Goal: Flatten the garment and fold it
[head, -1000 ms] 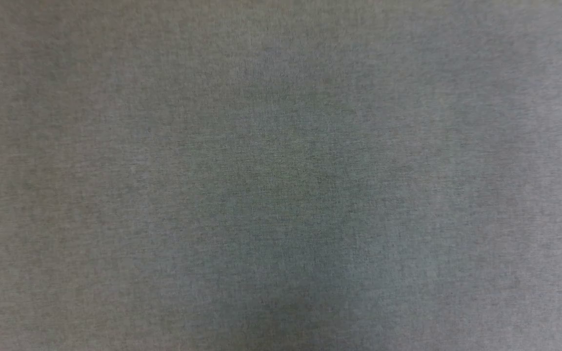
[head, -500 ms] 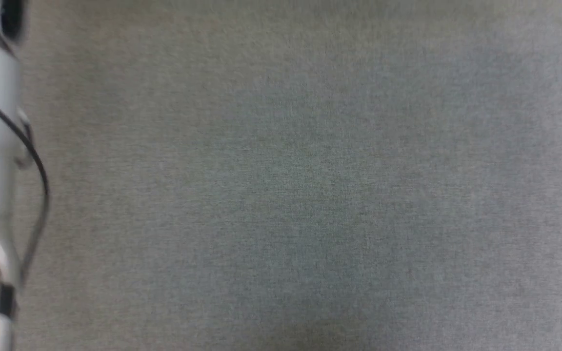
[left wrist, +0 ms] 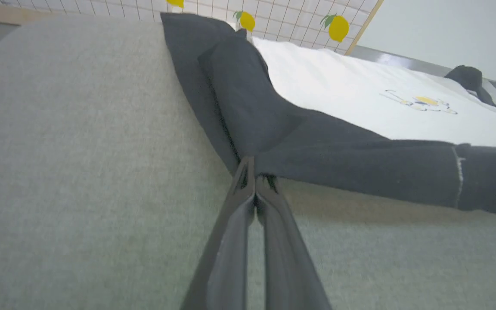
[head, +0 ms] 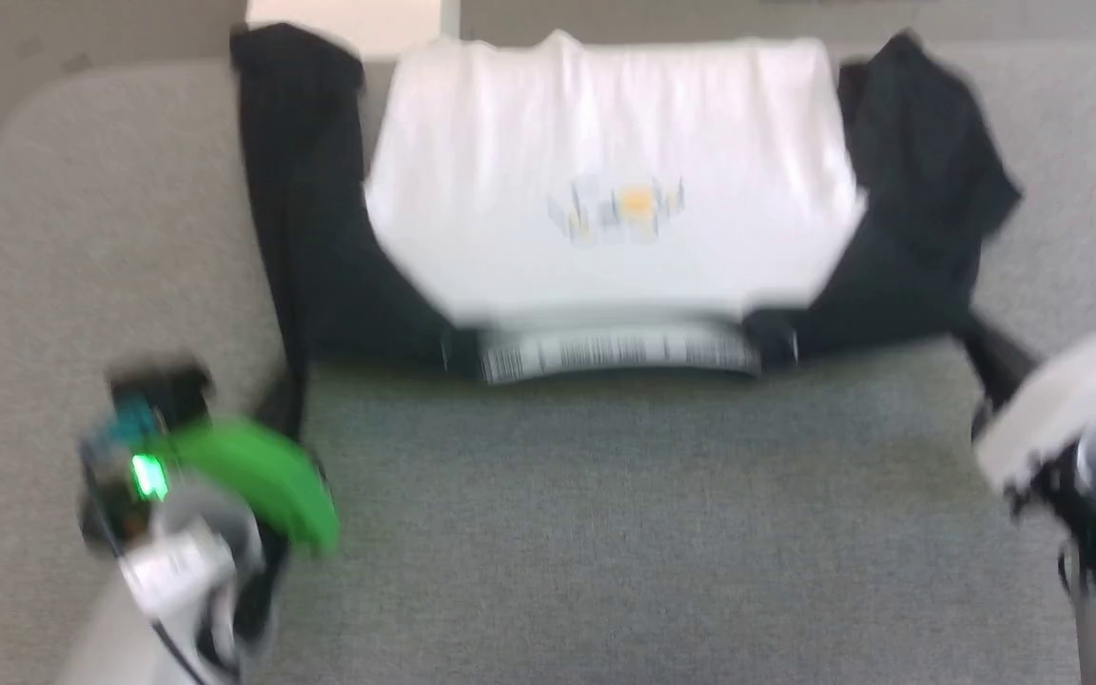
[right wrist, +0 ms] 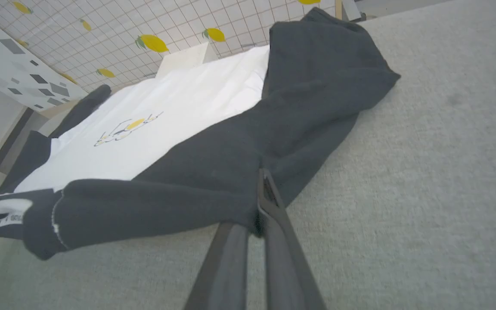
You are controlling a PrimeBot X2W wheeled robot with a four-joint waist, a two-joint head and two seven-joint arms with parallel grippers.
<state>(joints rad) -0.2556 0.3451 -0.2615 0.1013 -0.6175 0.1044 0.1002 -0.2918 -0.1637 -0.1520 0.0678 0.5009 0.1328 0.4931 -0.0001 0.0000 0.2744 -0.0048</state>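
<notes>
At about 8 o'clock in the blurred head view is the left arm, with a green cover point(head: 258, 485) on its wrist. In the left wrist view the left gripper point(left wrist: 256, 172) has its two dark fingers pressed together, and a fold of black cloth is pinched between the tips, at the shoulder seam of the garment point(head: 605, 133).

The garment lies on the grey surface point(head: 605, 533), front side up, at 12 o'clock from the robot. Its white body is spread towards the far edge. The small yellow-and-blue print point(head: 619, 205) is in the middle, and the lettered collar point(head: 616, 354) points to 6 o'clock. One black sleeve lies at 11 o'clock and the other at 1 o'clock, both folded and wrinkled.

At 4 o'clock is the right arm. The right gripper point(right wrist: 260, 189) is also closed on the garment – it clamps the black cloth of the other shoulder, which is lifted a little from the surface. Behind the far edge, both wrist views show a tiled wall with lemons point(right wrist: 153, 43).
</notes>
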